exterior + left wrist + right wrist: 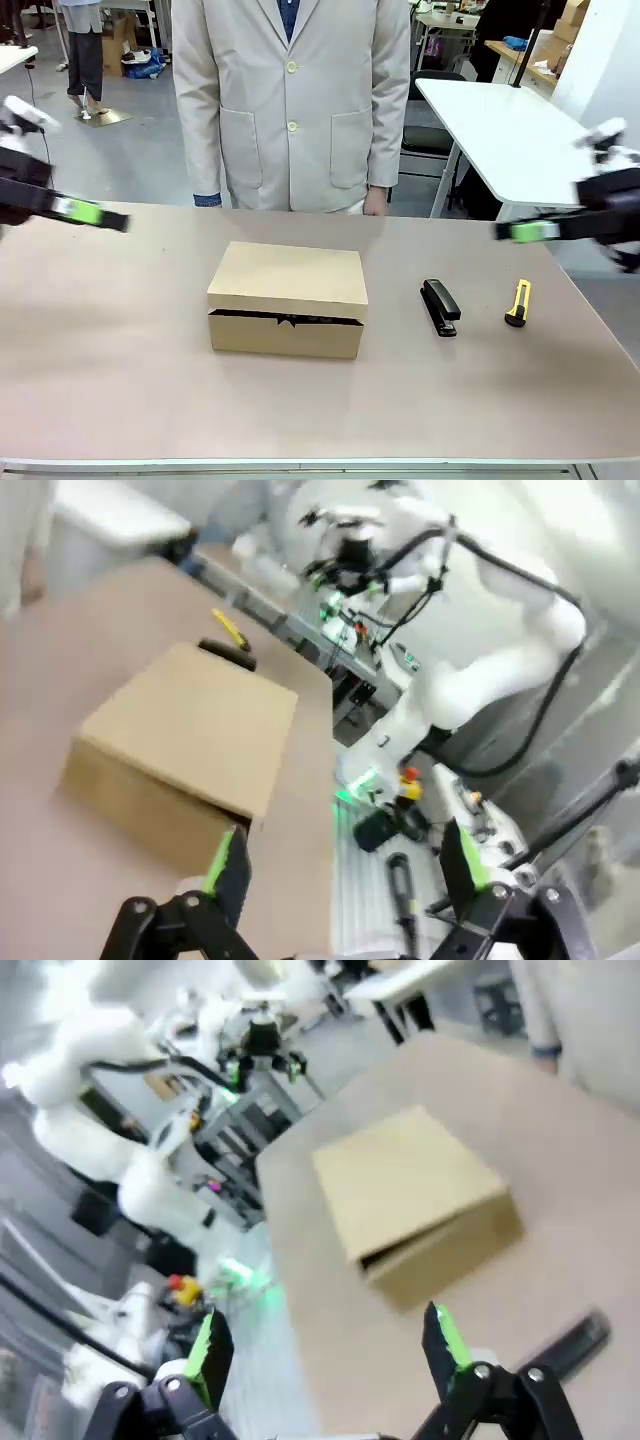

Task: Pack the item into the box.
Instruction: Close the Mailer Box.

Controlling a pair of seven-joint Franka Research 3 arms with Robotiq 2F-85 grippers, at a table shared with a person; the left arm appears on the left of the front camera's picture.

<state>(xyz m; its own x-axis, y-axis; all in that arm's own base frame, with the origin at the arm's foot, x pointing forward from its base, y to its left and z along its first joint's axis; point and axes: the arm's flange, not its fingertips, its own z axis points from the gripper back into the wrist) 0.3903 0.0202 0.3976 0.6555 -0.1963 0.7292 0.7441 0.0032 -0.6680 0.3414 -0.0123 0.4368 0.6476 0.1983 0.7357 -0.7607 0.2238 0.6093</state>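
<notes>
A wide, matte pinkish-brown table [120,350] fills the lower part of the front view. Behind it lies a workshop floor of grey concrete, and a white table [505,135] stands at the upper right.

At the left edge of the front view, the left gripper [85,211] hangs above the table with its green-padded fingers pointing toward the middle. In its own wrist view the left gripper [345,865] has its jaws spread wide and holds nothing. At the right edge the right gripper [530,231] points inward, also above the surface. Its wrist view shows the right gripper [325,1345] gaping as well, empty.

Between them, near the centre of the frame, sits the shallow brown cardboard box [288,299]. Its flap lid is down, with a dark slit along the front edge where something dark shows; what it is cannot be told. The box also appears at the centre left of the left wrist view [180,750] and at the centre right of the right wrist view [415,1200].

To the right of the box, well apart from it, lies a black stapler [439,306]. Just beyond that lies a yellow utility knife [518,302].

At the far edge of the table, top centre, stands a person in a beige jacket [290,100], arms at the sides, one hand [376,201] hanging near the table's edge.
</notes>
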